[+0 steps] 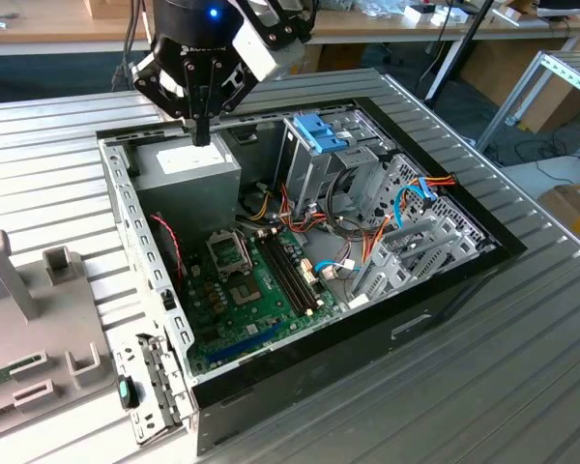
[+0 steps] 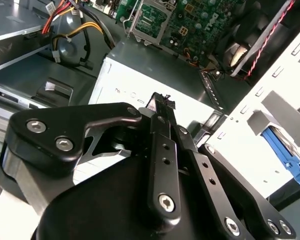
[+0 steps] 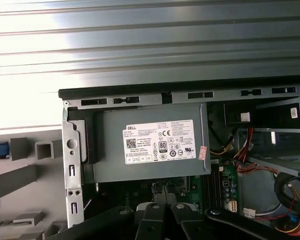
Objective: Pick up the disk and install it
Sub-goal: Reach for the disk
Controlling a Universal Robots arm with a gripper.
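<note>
Second wrist view: disk shows 1 bright blue rail and a grey edge, seated in the pale fixture. Exterior view: fixture lies at 9 o'clock of the case; claw clenched, empty, above the power supply.

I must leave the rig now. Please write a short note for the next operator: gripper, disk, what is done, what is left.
Gripper: shut, holding nothing, above the power supply in the open case.
Disk: it seems to be the blue-railed part in the grey fixture beside the case. It is not picked up.
Done: nothing that shows.
Left: both steps, picking up the disk and installing it.
</note>
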